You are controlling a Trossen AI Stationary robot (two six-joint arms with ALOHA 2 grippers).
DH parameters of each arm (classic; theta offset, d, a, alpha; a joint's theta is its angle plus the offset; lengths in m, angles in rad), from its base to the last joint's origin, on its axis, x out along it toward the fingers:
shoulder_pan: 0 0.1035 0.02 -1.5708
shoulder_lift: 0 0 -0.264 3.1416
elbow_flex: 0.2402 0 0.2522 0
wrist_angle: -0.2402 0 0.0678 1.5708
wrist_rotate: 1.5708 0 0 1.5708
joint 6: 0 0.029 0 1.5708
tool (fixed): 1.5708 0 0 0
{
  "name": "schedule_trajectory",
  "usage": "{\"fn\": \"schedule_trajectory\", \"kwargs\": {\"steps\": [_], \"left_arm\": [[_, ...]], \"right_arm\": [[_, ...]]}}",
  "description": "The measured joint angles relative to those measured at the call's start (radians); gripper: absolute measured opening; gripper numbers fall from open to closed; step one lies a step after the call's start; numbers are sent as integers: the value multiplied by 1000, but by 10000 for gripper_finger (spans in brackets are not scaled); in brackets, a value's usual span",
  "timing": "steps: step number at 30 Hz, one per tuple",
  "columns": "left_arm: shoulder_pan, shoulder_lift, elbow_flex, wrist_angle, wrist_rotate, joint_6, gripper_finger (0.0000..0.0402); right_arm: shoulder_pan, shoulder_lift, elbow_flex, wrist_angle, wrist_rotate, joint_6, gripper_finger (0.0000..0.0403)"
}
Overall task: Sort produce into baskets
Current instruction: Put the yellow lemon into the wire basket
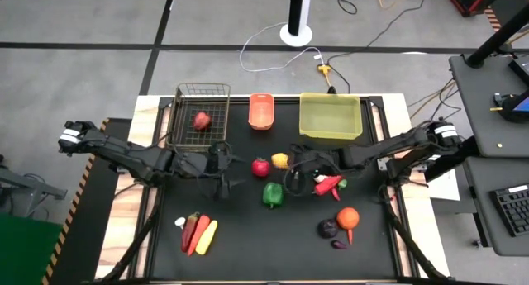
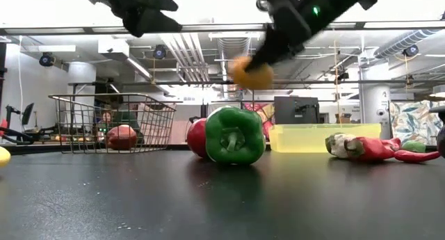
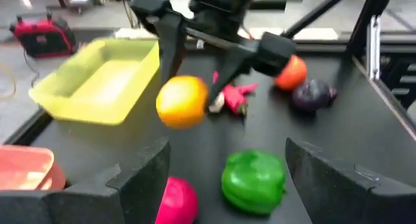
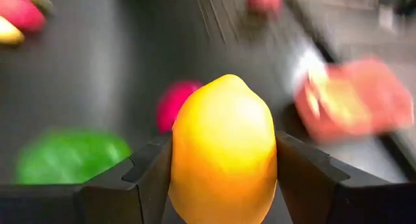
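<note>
My right gripper (image 4: 224, 169) is shut on a yellow lemon (image 4: 223, 146), above the table's middle (image 1: 280, 160); the low view shows the lemon (image 2: 252, 73) in the air. My left gripper (image 3: 227, 156) is open and empty, left of it (image 1: 219, 165). Under and near them lie a red apple (image 1: 261, 167), a green pepper (image 1: 273, 194) and red chillies (image 1: 329, 184). At the far edge stand a wire basket (image 1: 186, 99) holding a red apple (image 1: 202, 120), an orange basket (image 1: 261, 111) and a yellow-green bin (image 1: 331, 116). My right gripper pinches the lemon between its two fingers, one on each long side (image 4: 181, 169). The fingers (image 3: 170, 49) slant down from above and from the table's right, with the lemon at their free ends. The lemon is lifted clear of the table.
An orange (image 1: 347, 217) and a purple eggplant (image 1: 328, 229) lie near the right front. A chilli, a carrot and corn (image 1: 198, 233) lie side by side at the left front, next to a small white piece (image 1: 180, 222).
</note>
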Motion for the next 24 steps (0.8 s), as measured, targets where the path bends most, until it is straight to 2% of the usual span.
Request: {"fn": "schedule_trajectory", "kwargs": {"steps": [5,10,16,24], "left_arm": [[11,0,-36,98,-1,18,284],[15,1,-52,163,0,26,284],[17,2,-67,241,41,28,284],[24,54,-79,343,59,38,284]], "right_arm": [[47,32,0,291,-29,-192,226],[63,84,-1,476,-62,-296,226],[63,146,7,600,-62,-385,226],[63,174,51,608,-63,-433,226]]}}
